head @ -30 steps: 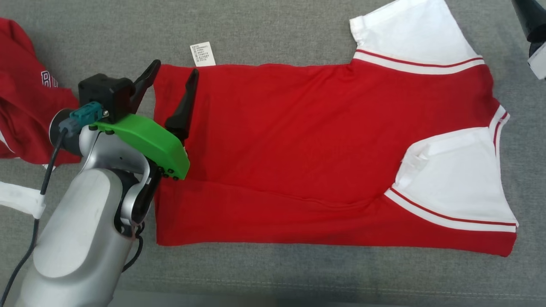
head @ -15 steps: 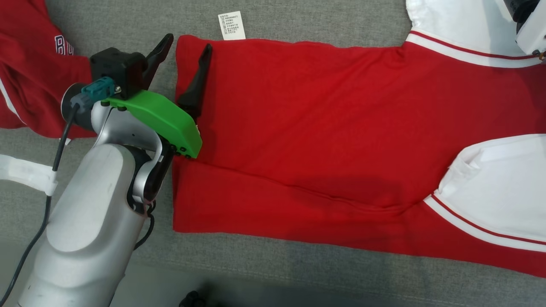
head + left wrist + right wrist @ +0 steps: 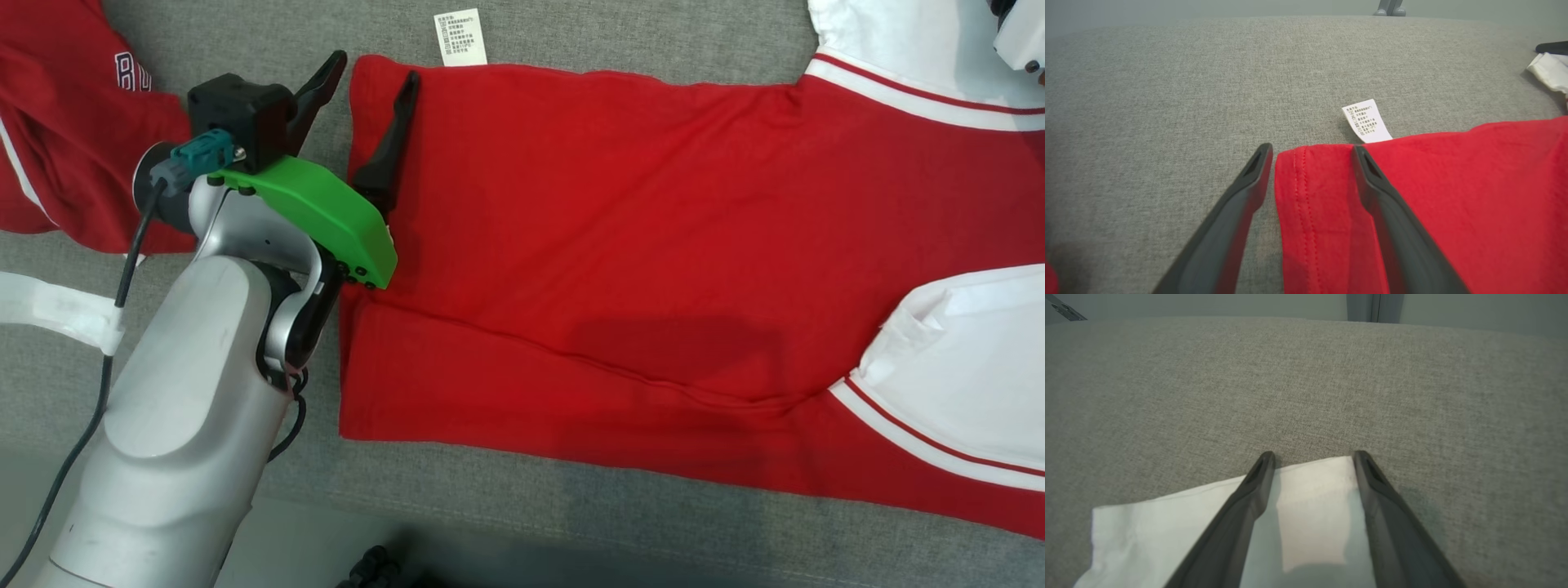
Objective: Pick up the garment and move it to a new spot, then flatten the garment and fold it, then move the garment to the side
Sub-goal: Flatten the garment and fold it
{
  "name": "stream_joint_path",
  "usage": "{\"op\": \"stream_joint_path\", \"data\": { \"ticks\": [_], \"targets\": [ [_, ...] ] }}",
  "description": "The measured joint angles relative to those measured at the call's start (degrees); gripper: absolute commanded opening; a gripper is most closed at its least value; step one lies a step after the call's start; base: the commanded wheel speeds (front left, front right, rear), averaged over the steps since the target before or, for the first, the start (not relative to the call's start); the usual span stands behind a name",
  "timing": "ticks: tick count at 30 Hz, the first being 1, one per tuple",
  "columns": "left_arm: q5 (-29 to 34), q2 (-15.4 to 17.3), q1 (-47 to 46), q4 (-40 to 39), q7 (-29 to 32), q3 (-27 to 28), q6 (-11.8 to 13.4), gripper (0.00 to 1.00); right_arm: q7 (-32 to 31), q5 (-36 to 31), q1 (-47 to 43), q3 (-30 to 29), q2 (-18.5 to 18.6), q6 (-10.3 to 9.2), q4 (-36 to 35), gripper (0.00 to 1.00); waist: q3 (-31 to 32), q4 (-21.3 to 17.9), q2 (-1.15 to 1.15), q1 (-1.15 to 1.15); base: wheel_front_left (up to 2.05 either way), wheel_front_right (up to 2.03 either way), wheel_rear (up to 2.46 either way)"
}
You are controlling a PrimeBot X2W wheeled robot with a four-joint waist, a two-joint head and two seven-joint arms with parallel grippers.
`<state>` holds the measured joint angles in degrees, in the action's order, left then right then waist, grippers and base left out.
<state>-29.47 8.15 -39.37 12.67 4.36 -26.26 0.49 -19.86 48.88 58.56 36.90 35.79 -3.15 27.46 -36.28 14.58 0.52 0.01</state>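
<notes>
My left pincer (image 3: 371, 72) stands spread astride the far left hem corner of the red garment (image 3: 620, 229); my right pincer (image 3: 1310, 455) is spread over its white sleeve (image 3: 1306, 498).

You have a matt red knit garment (image 3: 620, 212), soft cloth with stitched hems and white cloth sleeves (image 3: 963, 367), over a bench (image 3: 653, 37) covered in coarse grey woven fabric, also matt. Its label (image 3: 460, 37) looks like thin, smooth printed ribbon. On your left claw (image 3: 375, 65), note dull dark plastic fingers (image 3: 1392, 212), a smooth green plastic cover (image 3: 318, 216) and a silvery forearm shell (image 3: 188, 392) with soft sheen.
</notes>
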Motion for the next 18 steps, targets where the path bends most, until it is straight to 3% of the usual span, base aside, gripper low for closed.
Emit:
{"op": "stream_joint_path", "data": {
  "ticks": [5, 6, 7, 8, 9, 10, 11, 12, 14, 15, 17, 18],
  "targets": [
    [0.0, 0.0, -0.2, 1.9, -0.9, -0.2, -1.0, 1.00, -0.3, 0.0, 0.9, 1.1, -1.1, 1.24, 1.6, 1.00, 0.3, -0.3, 0.00, 0.00, 0.00, 0.00, 0.00],
    [0.0, 0.0, -0.4, 2.2, -0.9, -0.3, -1.1, 1.00, -0.5, 0.0, 0.9, 1.3, -1.5, 1.47, 1.8, 0.93, 0.5, -0.4, 0.00, 0.00, 0.00, 0.00, 0.00],
    [0.0, 0.0, -0.5, 2.7, -0.9, -0.5, -1.3, 1.00, -0.7, 0.0, 0.9, 1.5, -1.8, 1.76, 2.1, 0.60, 0.6, -0.5, 0.00, 0.00, 0.00, 0.00, 0.00],
    [0.0, 0.0, -0.5, 3.3, -0.9, -0.7, -1.4, 1.00, -1.0, 0.0, 1.0, 1.8, -2.0, 2.09, 2.3, 0.47, 0.8, -0.7, 0.00, 0.00, 0.00, 0.00, 0.00],
    [0.0, 0.0, -0.5, 3.7, -0.8, -0.9, -1.5, 1.00, -1.3, 0.0, 1.0, 2.0, -2.2, 2.23, 2.5, 0.47, 0.9, -0.8, 0.00, 0.00, 0.00, 0.00, 0.00],
    [0.0, 0.0, -0.5, 3.9, -0.4, -1.0, -1.5, 0.96, -1.4, 0.1, 1.1, 2.0, -2.5, 2.48, 2.8, 0.33, 1.1, -1.0, 0.00, 0.00, 0.00, 0.00, 0.00],
    [-0.1, 0.0, -0.5, 4.4, -0.3, -1.1, -1.5, 0.86, -1.7, 0.2, 1.1, 2.1, -2.9, 2.63, 3.1, 0.01, 1.2, -1.2, 0.00, 0.00, 0.00, 0.00, 0.00],
    [-0.3, -0.1, -0.5, 4.7, -0.3, -1.1, -1.6, 0.80, -2.2, 0.5, 1.1, 2.2, -3.1, 2.66, 3.3, 0.00, 1.4, -1.3, 0.00, 0.00, 0.00, 0.00, 0.00],
    [-0.6, -0.1, -0.5, 5.4, -0.3, -1.0, -1.6, 0.61, -2.8, 0.7, 1.3, 2.3, -3.3, 3.27, 3.6, 0.00, 1.5, -1.6, 0.00, 0.00, 0.00, 0.00, 0.00],
    [-0.6, -0.1, -0.5, 5.7, -0.3, -0.9, -1.6, 0.46, -2.9, 0.7, 1.3, 2.3, -3.5, 3.66, 3.7, 0.00, 1.6, -1.6, 0.00, 0.00, 0.00, 0.00, 0.00],
    [-1.2, -0.2, -0.5, 6.7, 0.2, -0.6, -1.7, 0.30, -2.9, 0.9, 1.5, 2.4, -3.9, 3.90, 4.0, 0.00, 1.6, -1.8, 0.00, 0.00, 0.00, 0.00, 0.00],
    [-1.2, -0.1, -0.5, 7.2, 0.2, -0.4, -1.8, 0.02, -2.9, 1.1, 1.7, 2.4, -4.0, 4.17, 4.3, 0.00, 1.6, -1.9, 0.00, 0.00, 0.00, 0.00, 0.00]
  ]
}}
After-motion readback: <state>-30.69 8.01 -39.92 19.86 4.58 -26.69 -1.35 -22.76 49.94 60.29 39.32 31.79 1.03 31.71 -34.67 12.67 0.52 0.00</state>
